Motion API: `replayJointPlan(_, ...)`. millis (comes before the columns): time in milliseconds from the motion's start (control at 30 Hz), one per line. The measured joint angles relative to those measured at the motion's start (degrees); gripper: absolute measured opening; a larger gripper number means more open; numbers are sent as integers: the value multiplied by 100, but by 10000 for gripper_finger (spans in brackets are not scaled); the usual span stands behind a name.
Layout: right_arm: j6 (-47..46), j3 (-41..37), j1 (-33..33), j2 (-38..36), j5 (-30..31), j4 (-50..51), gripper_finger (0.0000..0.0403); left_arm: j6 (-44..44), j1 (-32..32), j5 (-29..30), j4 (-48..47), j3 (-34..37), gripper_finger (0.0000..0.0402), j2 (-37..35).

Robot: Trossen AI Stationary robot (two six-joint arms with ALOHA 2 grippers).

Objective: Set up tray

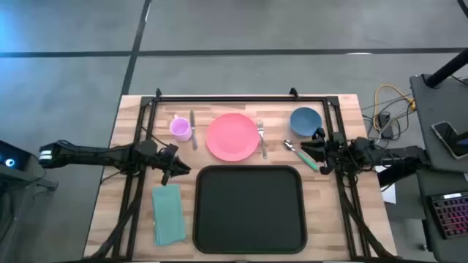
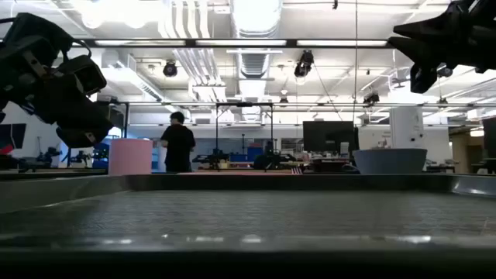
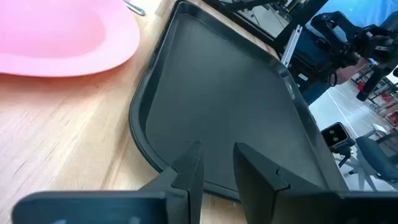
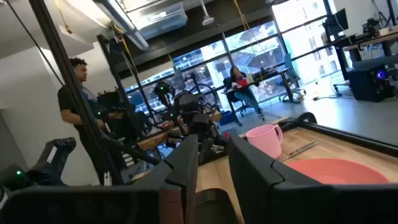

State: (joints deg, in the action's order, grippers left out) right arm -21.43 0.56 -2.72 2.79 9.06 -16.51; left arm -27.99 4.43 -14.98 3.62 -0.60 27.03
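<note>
The left gripper [image 3: 214, 163] hovers with fingers narrowly apart and empty, the bare tray [image 3: 236, 106] just beyond their tips, likely awaiting loading. The right gripper [image 4: 212, 163] likewise holds nothing, fingers slightly parted, with the pink plate [image 4: 348, 171] ahead of them.

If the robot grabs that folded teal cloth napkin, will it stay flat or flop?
The folded teal cloth napkin looks soft, so it would probably droop from the fingers. It seems light, likely sliding on the wooden table when pushed. Its folds may open.

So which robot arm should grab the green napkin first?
Probably the left. The left gripper hovers just above the teal napkin on the left side of the table, beside the black tray. The right gripper is across the table by the blue bowl.
</note>
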Motion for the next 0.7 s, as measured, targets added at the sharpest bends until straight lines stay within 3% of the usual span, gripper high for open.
replayJointPlan(333, 0, 0, -2, -1, 1, 0, 68, 0, -1, -2, 0, -2, 68, 1)
replayJointPlan(700, 0, 0, -1, 0, 1, 0, 81, 0, -2, -2, 1, -2, 68, 2)
